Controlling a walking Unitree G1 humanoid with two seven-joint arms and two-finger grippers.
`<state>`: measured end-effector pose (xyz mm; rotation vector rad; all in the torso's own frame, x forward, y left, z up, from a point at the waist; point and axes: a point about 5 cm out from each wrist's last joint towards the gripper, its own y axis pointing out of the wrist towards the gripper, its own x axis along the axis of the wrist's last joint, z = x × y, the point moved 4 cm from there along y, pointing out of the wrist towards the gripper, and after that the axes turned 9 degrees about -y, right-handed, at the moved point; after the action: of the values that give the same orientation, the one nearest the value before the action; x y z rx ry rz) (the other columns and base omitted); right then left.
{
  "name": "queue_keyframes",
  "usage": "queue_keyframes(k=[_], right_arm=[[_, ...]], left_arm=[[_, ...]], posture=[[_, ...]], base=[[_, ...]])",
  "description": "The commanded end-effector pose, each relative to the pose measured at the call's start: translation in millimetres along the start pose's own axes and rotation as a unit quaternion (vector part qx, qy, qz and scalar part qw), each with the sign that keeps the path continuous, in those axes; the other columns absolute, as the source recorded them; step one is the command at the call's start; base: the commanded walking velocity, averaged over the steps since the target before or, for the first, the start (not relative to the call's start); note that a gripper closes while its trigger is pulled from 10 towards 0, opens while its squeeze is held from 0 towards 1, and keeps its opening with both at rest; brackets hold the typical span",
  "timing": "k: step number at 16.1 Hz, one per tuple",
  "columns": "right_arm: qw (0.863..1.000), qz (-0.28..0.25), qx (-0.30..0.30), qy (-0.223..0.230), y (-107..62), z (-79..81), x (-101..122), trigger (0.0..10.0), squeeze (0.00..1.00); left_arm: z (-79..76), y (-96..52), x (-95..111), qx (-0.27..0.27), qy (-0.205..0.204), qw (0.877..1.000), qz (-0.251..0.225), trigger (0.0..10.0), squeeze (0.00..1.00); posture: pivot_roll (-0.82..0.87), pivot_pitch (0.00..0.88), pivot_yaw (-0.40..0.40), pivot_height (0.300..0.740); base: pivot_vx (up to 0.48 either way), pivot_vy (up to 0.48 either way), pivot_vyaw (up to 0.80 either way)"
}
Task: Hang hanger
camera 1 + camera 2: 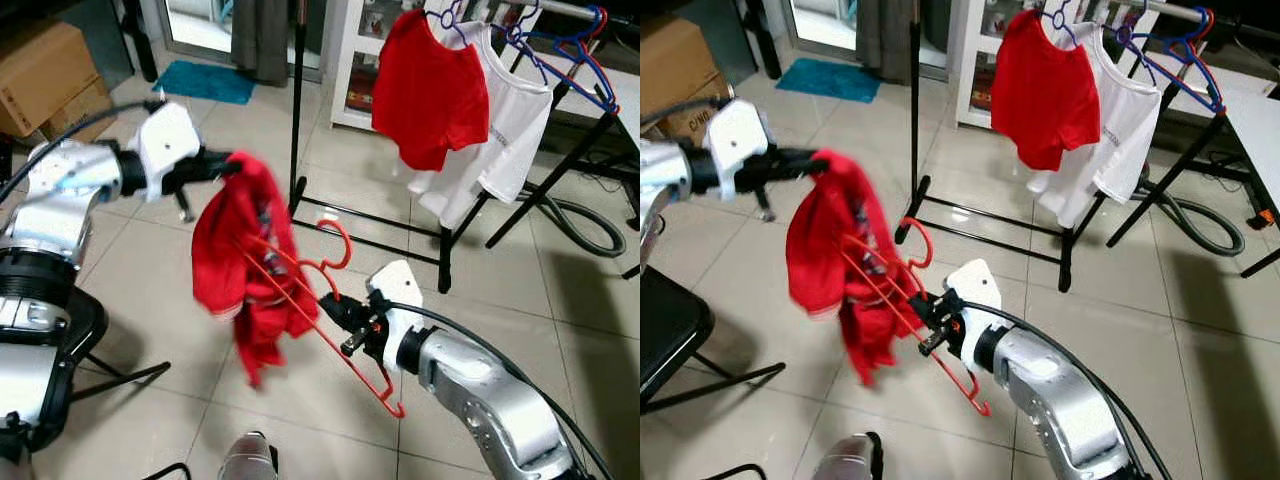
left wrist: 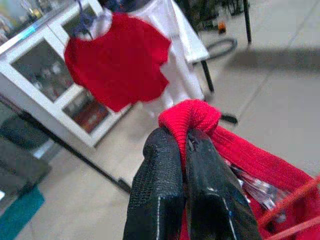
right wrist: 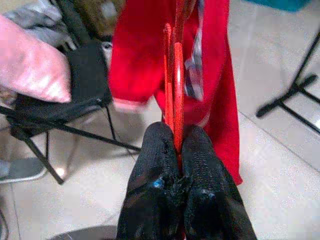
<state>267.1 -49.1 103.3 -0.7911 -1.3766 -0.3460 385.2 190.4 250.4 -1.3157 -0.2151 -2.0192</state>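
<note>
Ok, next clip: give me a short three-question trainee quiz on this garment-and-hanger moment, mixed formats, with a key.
1. True or false: the left gripper is shut on the red garment.
2. Multiple choice: what is the right gripper clamped on?
A. the white T-shirt
B. the red hanger
C. the rack's black pole
3. Fill in: on the clothes rack, the red T-shirt hangs beside a ____ T-shirt.

Key:
1. True; the left wrist view shows a fold of red fabric pinched between its fingers.
2. B; the red hanger runs between its closed fingers, partly inside the garment.
3. white.
</note>
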Motion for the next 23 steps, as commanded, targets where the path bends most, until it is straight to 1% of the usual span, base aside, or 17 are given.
queue_keyframes(k=[1, 2, 3, 4, 5, 7, 8, 10, 11, 12, 14, 16, 17, 19, 21, 22, 23], right_arm=[[1.000, 0.023, -0.013, 0.004, -0.3, -3.1, -7.0, 10.0, 0.00], [0.998, 0.049, -0.036, 0.010, -0.9, -8.0, -15.3, 10.0, 0.00], [0.997, 0.059, -0.045, 0.013, -2.3, -10.0, -18.3, 10.0, 0.00], [0.998, 0.048, -0.041, 0.019, -4.2, -9.3, -13.4, 10.0, 0.00], [0.998, 0.043, -0.035, 0.025, -9.3, -9.4, -8.9, 10.0, 0.00], [0.997, 0.060, -0.041, 0.026, -17.7, -13.0, -12.1, 10.0, 0.00], [0.994, 0.087, -0.046, 0.042, -24.5, -14.4, -21.8, 10.0, 0.00], [0.991, 0.107, -0.047, 0.063, -31.0, -11.7, -30.9, 10.0, 0.00], [0.989, 0.117, -0.037, 0.076, -36.4, -5.9, -35.3, 10.0, 0.00], [0.989, 0.127, -0.033, 0.075, -40.2, -2.0, -38.7, 10.0, 0.00], [0.989, 0.115, -0.040, 0.088, -36.0, -1.7, -34.8, 10.0, 0.00], [0.990, 0.083, -0.023, 0.115, -24.4, 4.8, -22.1, 10.0, 0.00], [0.990, 0.079, -0.015, 0.116, -22.3, 6.8, -20.2, 10.0, 0.00], [0.991, 0.071, 0.008, 0.114, -17.6, 12.7, -13.8, 10.0, 0.00], [0.991, 0.068, 0.003, 0.117, -18.2, 9.1, -11.1, 10.0, 0.00], [0.991, 0.072, -0.001, 0.117, -18.4, 7.4, -12.6, 10.0, 0.00], [0.989, 0.094, -0.003, 0.117, -18.7, 7.5, -20.3, 10.0, 0.00]], left_arm=[[3.3, -1.6, 15.9, 0.012, 0.003, 0.999, -0.032, 10.0, 0.00], [2.3, -1.6, 23.2, 0.016, -0.002, 0.999, -0.046, 10.0, 0.00], [0.8, -2.2, 28.3, 0.020, 0.004, 0.999, -0.048, 10.0, 0.00], [-0.2, -3.3, 27.2, 0.028, 0.014, 0.999, -0.038, 10.0, 0.00], [2.3, -4.1, 21.7, 0.049, 0.013, 0.998, -0.026, 10.0, 0.00], [5.9, -3.5, 16.8, 0.077, 0.012, 0.997, -0.017, 10.0, 0.00], [6.5, -1.6, 19.2, 0.089, 0.014, 0.996, -0.023, 10.0, 0.00], [4.7, 0.4, 23.0, 0.100, 0.012, 0.995, -0.026, 10.0, 0.00], [4.7, 1.9, 22.7, 0.106, 0.014, 0.994, -0.025, 10.0, 0.00], [4.1, 3.2, 22.9, 0.107, 0.010, 0.994, -0.029, 10.0, 0.00], [-4.4, 7.6, 26.8, 0.092, 0.000, 0.995, -0.043, 10.0, 0.00], [-17.1, 14.1, 26.7, 0.080, -0.018, 0.995, -0.052, 10.0, 0.00], [-19.4, 15.4, 25.2, 0.079, -0.018, 0.995, -0.052, 10.0, 0.00], [-29.2, 20.9, 18.9, 0.070, -0.022, 0.996, -0.052, 10.0, 0.00], [-30.9, 19.3, 16.5, 0.072, -0.026, 0.996, -0.040, 10.0, 0.00], [-30.8, 18.0, 19.6, 0.073, -0.028, 0.996, -0.046, 10.0, 0.00], [-31.2, 16.9, 25.2, 0.074, -0.030, 0.995, -0.056, 10.0, 0.00]], posture=[[0.28, 0.168, -0.082, 0.740], [0.27, 0.168, -0.090, 0.740], [0.27, 0.168, -0.093, 0.740], [0.27, 0.168, -0.096, 0.740], [0.26, 0.168, -0.099, 0.740], [0.26, 0.165, -0.103, 0.740], [0.25, 0.161, -0.108, 0.740], [0.25, 0.157, -0.113, 0.740], [0.24, 0.153, -0.112, 0.740], [0.24, 0.152, -0.111, 0.740], [0.24, 0.153, -0.108, 0.740], [0.24, 0.154, -0.107, 0.740], [0.24, 0.154, -0.107, 0.740], [0.25, 0.158, -0.114, 0.740], [0.25, 0.164, -0.117, 0.740], [0.25, 0.166, -0.117, 0.740], [0.25, 0.167, -0.115, 0.740]], base=[[0.000, 0.000, 0.00], [0.000, 0.000, 0.00], [0.000, 0.000, 0.00], [0.000, 0.000, 0.00], [0.000, 0.000, 0.00], [0.000, 0.000, 0.00], [0.000, 0.000, 0.00], [0.000, 0.000, 0.00], [0.000, 0.000, 0.00], [0.000, 0.000, 0.00], [0.000, 0.000, 0.00], [0.000, 0.000, 0.00], [0.000, 0.000, 0.00], [0.000, 0.000, 0.00], [0.000, 0.000, 0.00], [0.000, 0.000, 0.00], [0.000, 0.000, 0.00]])
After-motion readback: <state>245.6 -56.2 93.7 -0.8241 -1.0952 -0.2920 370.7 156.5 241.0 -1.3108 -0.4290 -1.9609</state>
